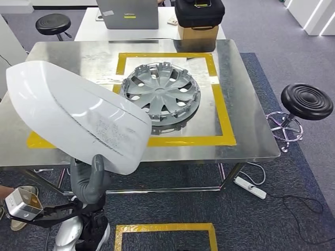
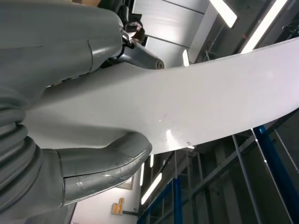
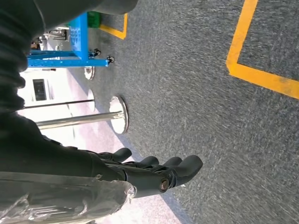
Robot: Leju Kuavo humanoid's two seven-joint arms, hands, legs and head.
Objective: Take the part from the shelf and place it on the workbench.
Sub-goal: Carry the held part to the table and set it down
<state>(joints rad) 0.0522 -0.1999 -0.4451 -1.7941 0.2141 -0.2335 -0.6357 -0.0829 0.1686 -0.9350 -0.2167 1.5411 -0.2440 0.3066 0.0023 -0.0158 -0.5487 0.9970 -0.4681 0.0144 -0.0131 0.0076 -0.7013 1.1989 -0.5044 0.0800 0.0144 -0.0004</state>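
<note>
Holding white part, left hand nears workbench.

The right hand is seen with dark fingers extended side by side, nothing held, over grey carpet. Yellow tape is laid on the carpet. A blue frame on casters and a round-based post are seen beyond.

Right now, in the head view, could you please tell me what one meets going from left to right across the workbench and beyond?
White part held by the left hand → grey wheel cover inside the yellow tape → bare right edge of the workbench → black stool.
</note>
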